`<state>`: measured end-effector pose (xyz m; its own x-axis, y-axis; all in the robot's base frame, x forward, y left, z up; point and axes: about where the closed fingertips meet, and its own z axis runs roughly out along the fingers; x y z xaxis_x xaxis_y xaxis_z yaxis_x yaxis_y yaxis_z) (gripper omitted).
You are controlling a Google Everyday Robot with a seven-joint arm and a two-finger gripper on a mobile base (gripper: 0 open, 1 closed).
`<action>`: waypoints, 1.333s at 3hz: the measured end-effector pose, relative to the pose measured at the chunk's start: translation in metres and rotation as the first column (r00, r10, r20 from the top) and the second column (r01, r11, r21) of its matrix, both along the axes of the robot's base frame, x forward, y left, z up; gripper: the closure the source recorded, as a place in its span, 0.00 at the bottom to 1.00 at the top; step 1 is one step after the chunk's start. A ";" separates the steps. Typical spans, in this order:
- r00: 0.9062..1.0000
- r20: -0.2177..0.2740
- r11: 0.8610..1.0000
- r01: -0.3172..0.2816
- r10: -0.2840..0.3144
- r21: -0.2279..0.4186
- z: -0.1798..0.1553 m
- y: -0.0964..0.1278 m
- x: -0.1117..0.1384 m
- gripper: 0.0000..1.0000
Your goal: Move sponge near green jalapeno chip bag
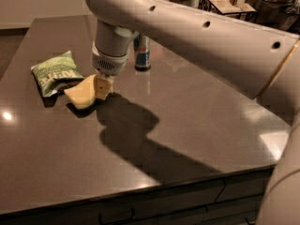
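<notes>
— Brown glossy surface (201,125) on my feed. What's on it?
— My white arm (197,36) enters from two o'clock. The green jalapeno chip bag (55,72) lies at nine o'clock, with the sponge (82,93) just beside it at its four o'clock. A blue can (142,55) stands behind. My tool (103,86) is opening at the sponge's right end.

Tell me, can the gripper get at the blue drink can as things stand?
Probably not yet: the gripper is still letting go of the sponge beside the green chip bag. The table toward the blue drink can looks free, but it must finish releasing first.
</notes>
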<state>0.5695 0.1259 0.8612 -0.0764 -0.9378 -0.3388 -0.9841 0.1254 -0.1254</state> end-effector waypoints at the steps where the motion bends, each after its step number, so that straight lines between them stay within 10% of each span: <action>1: 1.000 0.002 1.000 -0.011 0.011 0.021 -0.005 0.008 0.003 0.39; 3: 1.000 0.003 1.000 -0.014 0.014 0.018 -0.005 0.008 0.001 0.00; 4: 1.000 0.003 1.000 -0.014 0.014 0.018 -0.005 0.008 0.001 0.00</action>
